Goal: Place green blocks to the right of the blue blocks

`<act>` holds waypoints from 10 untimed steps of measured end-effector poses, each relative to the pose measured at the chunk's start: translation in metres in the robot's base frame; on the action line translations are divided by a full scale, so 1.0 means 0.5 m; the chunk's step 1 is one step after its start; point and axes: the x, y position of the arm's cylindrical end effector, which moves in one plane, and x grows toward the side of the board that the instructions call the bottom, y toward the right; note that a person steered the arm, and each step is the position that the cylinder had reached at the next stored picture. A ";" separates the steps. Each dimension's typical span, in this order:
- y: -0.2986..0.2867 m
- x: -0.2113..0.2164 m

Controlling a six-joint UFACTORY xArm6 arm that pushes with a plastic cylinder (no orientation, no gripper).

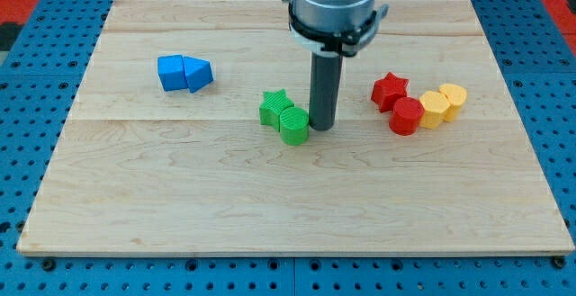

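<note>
Two blue blocks lie touching at the view's upper left: a blue cube [169, 72] and a blue wedge-like block [199, 74]. Two green blocks touch each other near the middle: a green star [274, 107] and a green cylinder [293, 124] just below and right of it. My tip [321, 127] stands on the board right beside the green cylinder, on its right side, touching or nearly touching it. The green blocks lie to the right of the blue blocks.
At the view's right is a cluster: a red star [390, 90], a red cylinder [406, 115], a yellow block [434, 109] and a yellow heart [453, 98]. The wooden board [288, 215] rests on a blue pegboard surface.
</note>
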 end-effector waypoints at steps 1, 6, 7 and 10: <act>-0.040 -0.087; -0.146 0.021; -0.140 0.085; -0.183 -0.058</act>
